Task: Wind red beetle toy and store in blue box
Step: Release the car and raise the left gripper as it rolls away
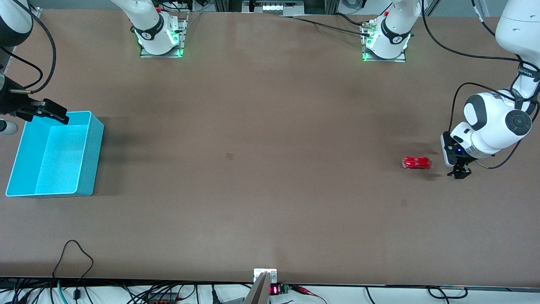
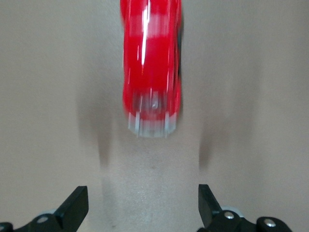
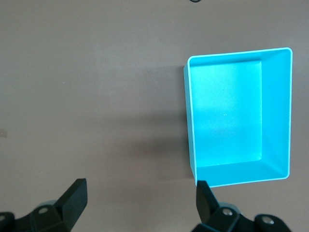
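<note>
The red beetle toy (image 1: 417,162) sits on the brown table toward the left arm's end. My left gripper (image 1: 460,173) is low over the table just beside it, open and empty. In the left wrist view the toy (image 2: 152,63) lies ahead of the open left gripper (image 2: 143,208), silvery end toward it, not between the fingers (image 2: 77,209). The blue box (image 1: 59,160) stands empty at the right arm's end. My right gripper (image 1: 57,113) hangs open over the box's corner farthest from the front camera. In the right wrist view the box (image 3: 227,116) lies beside the open right gripper (image 3: 140,205).
The arm bases (image 1: 160,38) (image 1: 386,42) stand along the table's edge farthest from the front camera. A small dark mark (image 1: 230,156) is on the table's middle. Cables (image 1: 76,253) lie at the edge nearest the front camera.
</note>
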Controlling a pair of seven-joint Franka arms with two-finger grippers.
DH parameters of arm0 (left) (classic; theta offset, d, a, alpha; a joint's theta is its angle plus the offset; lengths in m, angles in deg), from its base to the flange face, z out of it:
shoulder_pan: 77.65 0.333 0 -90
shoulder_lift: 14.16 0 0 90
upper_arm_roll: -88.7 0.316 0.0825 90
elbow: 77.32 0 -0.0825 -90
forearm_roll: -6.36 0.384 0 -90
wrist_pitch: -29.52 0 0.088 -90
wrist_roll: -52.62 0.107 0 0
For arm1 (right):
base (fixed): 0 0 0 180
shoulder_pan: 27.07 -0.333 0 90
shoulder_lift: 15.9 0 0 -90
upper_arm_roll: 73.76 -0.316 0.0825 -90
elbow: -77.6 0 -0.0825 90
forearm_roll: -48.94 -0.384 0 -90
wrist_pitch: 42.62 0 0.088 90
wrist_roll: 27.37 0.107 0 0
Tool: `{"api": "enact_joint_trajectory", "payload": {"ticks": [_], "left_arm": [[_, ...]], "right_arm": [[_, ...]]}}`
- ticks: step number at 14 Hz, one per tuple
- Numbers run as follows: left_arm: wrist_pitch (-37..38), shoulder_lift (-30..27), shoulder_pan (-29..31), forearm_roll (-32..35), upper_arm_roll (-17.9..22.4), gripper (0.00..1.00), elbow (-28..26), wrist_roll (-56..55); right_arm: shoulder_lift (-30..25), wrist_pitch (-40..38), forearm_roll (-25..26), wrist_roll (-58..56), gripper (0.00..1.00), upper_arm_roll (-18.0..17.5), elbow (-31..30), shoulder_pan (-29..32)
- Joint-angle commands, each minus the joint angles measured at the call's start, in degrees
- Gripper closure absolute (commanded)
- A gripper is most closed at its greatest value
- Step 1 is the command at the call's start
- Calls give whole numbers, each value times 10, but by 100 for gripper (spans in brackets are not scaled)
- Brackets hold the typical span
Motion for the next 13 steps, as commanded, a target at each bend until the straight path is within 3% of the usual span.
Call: {"api": "enact_joint_trajectory", "payload": {"ticks": [1,13], "left_arm": [[52,-36,4,10,-8,0,2,-26],[203,-131,5,10,-17,0,7,-185]], "right_arm": [[2,-1,2,-4,0,-1,7,3],[2,1,1,-4,0,-1,7,3]]}}
